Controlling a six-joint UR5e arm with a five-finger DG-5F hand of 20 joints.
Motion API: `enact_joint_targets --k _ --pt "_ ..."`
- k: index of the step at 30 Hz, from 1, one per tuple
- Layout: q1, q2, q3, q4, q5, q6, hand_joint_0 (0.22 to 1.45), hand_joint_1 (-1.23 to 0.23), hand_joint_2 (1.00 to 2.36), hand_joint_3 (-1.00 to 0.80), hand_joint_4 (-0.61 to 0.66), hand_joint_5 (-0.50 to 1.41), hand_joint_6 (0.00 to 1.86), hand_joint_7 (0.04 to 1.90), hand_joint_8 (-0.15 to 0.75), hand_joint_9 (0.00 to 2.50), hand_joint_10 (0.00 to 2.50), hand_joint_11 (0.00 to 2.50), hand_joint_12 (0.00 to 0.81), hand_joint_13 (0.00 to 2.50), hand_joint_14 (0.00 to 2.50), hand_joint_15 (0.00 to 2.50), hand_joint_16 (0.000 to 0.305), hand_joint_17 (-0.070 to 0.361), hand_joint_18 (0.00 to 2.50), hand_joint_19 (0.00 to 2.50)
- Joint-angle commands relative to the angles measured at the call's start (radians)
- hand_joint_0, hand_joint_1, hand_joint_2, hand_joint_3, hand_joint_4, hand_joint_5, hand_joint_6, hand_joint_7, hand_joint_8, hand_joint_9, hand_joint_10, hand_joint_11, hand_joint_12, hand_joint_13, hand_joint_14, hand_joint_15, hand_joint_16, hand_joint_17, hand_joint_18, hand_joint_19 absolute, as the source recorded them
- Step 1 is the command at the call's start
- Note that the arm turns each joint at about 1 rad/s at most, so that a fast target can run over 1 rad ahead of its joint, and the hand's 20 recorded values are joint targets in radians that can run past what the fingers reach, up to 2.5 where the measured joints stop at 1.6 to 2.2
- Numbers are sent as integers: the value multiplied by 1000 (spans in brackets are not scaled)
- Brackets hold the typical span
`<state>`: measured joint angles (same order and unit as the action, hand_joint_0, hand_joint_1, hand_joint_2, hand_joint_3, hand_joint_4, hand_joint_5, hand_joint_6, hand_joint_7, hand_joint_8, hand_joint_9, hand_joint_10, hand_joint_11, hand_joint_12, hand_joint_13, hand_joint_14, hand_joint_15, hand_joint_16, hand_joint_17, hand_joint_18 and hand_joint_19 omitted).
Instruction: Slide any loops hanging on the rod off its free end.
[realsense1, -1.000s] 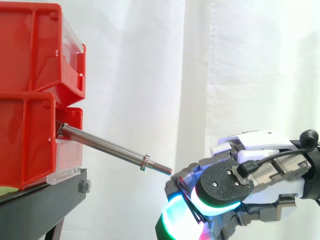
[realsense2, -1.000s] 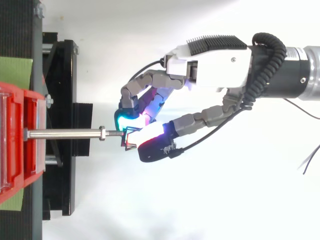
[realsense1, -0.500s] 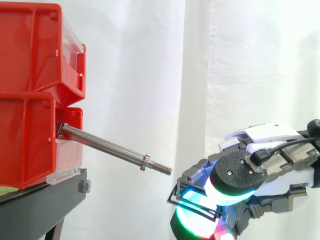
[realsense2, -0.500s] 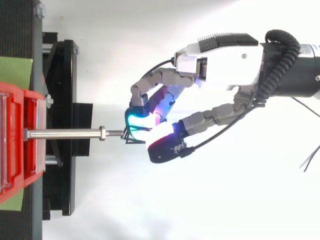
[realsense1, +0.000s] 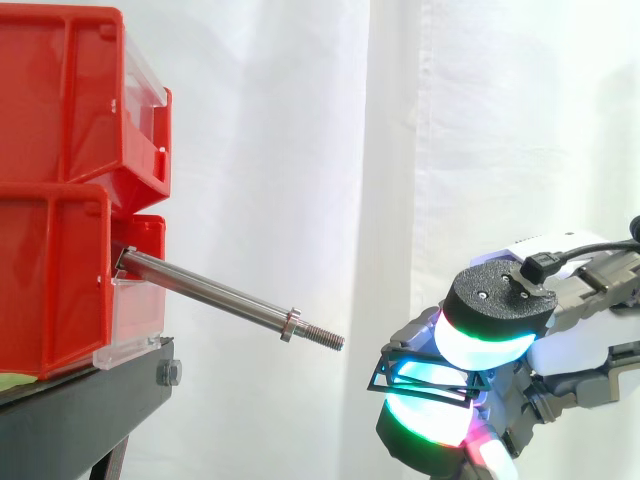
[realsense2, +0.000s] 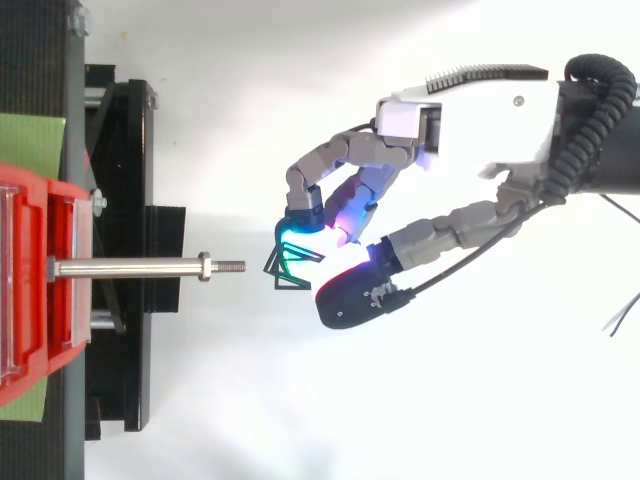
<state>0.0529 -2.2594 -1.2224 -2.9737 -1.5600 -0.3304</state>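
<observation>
Now: rod (realsense1: 215, 293) juts from the lower red bin (realsense1: 50, 280), sloping down to its threaded free end; shaft bare. 1 dark wire loop (realsense1: 381, 370) sits off the rod, just beyond the tip and a little lower, pinched between the hand's (realsense2: 480, 105) glowing pads (realsense1: 480, 345). Fingers are curled round it, though they catch only part of the frame.

Judgement: removal looks done.

Risks:
- The thin frame may slip or twist out of the soft pads if the pinch loosens early.
- Any drift back toward the bins could snag the loop on the threads.
</observation>
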Motion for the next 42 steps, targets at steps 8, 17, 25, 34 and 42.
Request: enact_joint_targets --k 8,17,25,34,42 --pt "7 1 0 -1 3 14 564 -552 1021 -202 259 -114 821 1326 340 1068 13 521 353 784 9 256 59 133 722 501" --pt "13 0 0 1 21 17 554 -679 1020 -133 299 -135 842 1325 355 1027 13 555 363 770 9 259 63 141 730 500" --pt "15 0 1 -1 21 24 577 -557 1014 -344 293 -118 843 1359 337 1078 13 558 349 780 9 260 58 130 722 503" --pt "16 0 0 -1 24 24 570 -572 1022 -208 271 -115 837 1351 340 1064 13 556 351 774 9 261 58 130 719 503" --pt "16 0 0 -1 24 24 553 -732 1029 -40 248 -130 850 1378 343 999 16 563 352 756 10 269 59 132 715 510"
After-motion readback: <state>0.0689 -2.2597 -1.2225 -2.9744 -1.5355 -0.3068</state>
